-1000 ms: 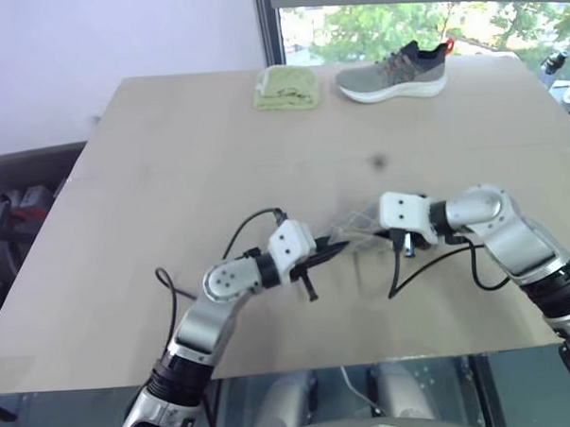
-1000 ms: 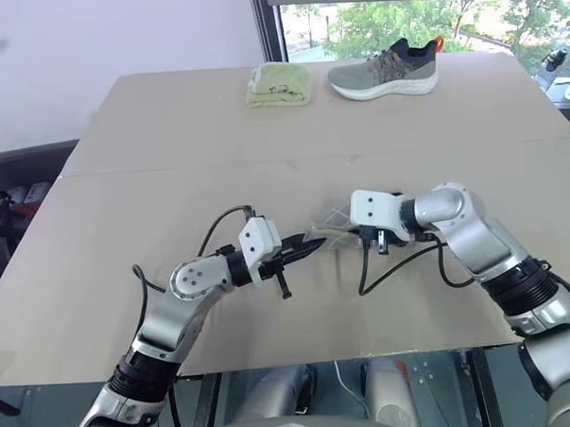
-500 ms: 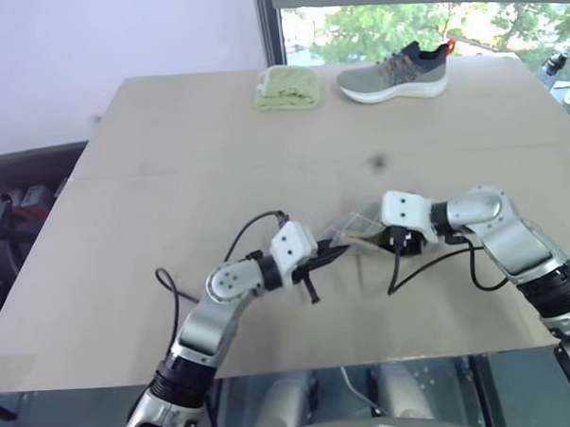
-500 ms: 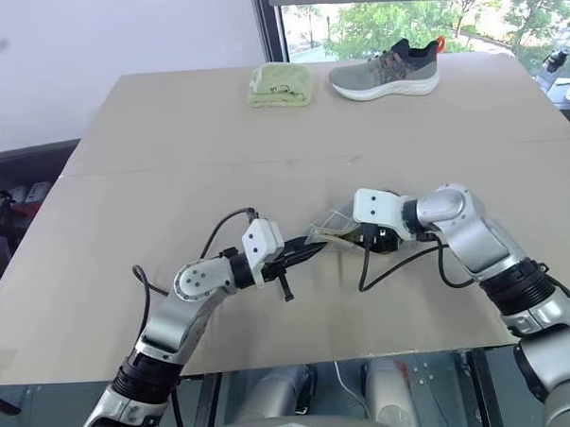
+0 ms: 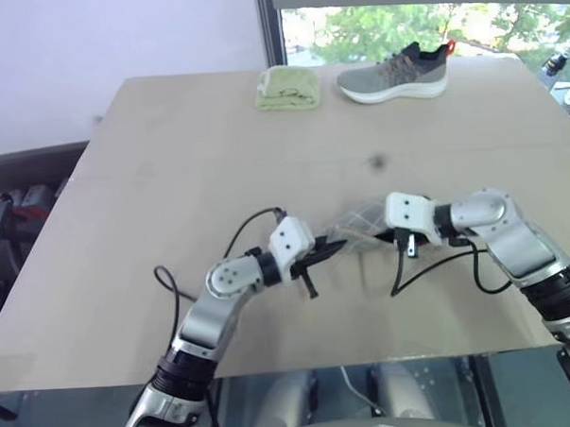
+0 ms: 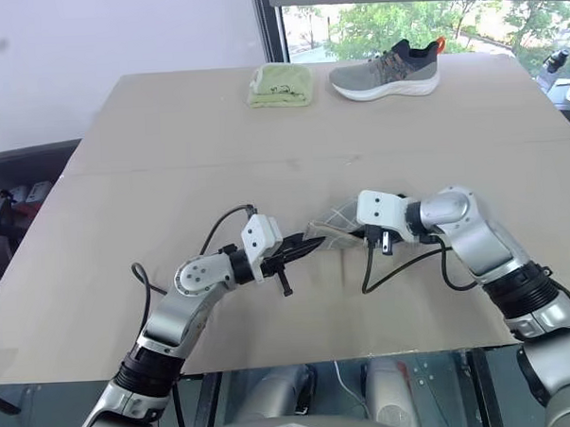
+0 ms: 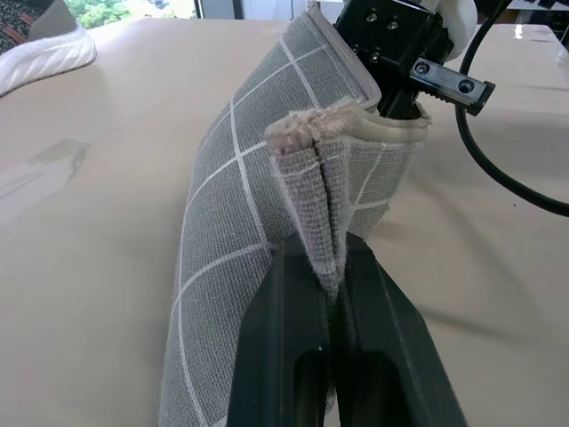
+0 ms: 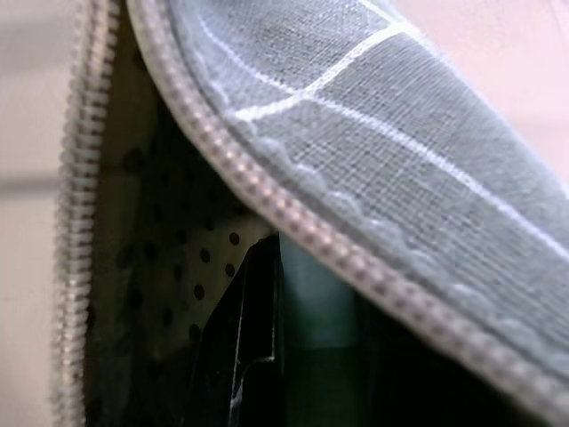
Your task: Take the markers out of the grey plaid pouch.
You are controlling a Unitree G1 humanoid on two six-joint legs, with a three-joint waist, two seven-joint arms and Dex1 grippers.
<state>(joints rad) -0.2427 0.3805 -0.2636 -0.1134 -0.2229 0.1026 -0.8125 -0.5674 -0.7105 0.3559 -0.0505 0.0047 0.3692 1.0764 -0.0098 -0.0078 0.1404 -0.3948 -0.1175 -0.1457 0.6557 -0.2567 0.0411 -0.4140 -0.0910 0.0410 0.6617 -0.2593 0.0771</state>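
The grey plaid pouch [image 5: 359, 225] hangs just above the table between my two grippers. My left gripper [image 7: 333, 294] is shut on a folded corner of the pouch's fabric [image 7: 307, 169], pointing level toward the right arm. My right gripper [image 5: 402, 239] reaches down into the pouch's open zipper mouth. In the right wrist view its black finger [image 8: 253, 338] lies against the dotted tan lining [image 8: 169, 231], and a green marker [image 8: 316, 347] sits squeezed between the fingers. The pouch's upper flap [image 8: 400, 178] hides the rest of the marker.
A grey sneaker [image 5: 392, 74] and a folded yellow-green cloth [image 5: 284, 88] lie at the far edge of the tan table [image 5: 170, 181]. Black cables loop off both wrists, one [image 5: 429, 269] resting on the table in front of the pouch.
Half a second ago the pouch's mouth gaped with tan lining showing around the right gripper; now the flap lies lower over it. Both arms have kept their places.
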